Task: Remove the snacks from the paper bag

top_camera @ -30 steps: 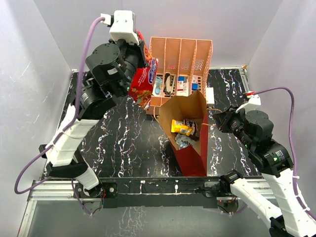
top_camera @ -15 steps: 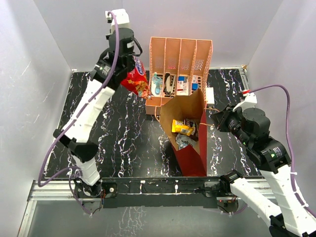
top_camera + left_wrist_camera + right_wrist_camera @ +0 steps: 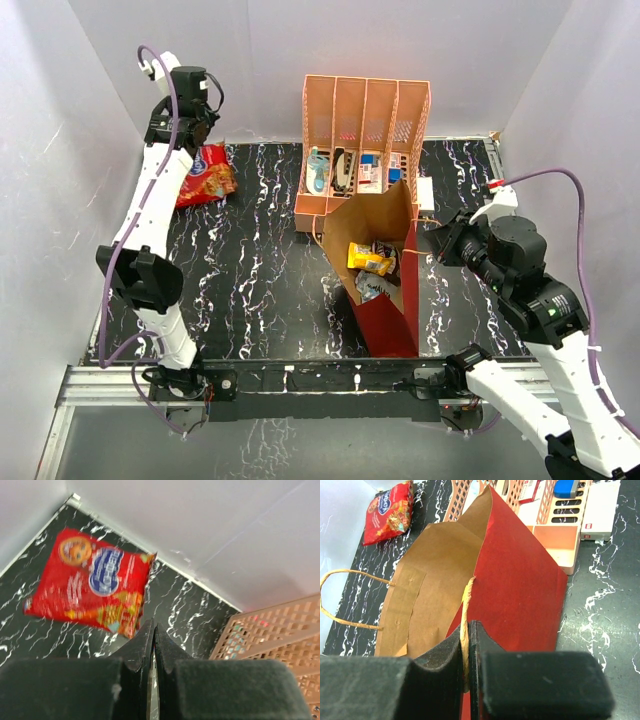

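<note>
The red cookie bag with its blue logo lies flat on the table at the far left back; it also shows in the left wrist view. My left gripper hovers just above and behind it, shut and empty. The paper bag, red outside and kraft inside, stands at centre, open at the top. A yellow packet and silver and dark packets lie inside it. My right gripper is shut on the bag's twine handle at the right rim.
The peach slotted rack with small blue-white items stands right behind the paper bag, also in the left wrist view. A white box lies beside the rack. The bag's other twine handle hangs loose on its left. White walls close in at back and sides.
My left arm swung the cookie bag from beside the rack to the far left back, and the bag now lies free on the table. My right gripper kept hold of the handle.
</note>
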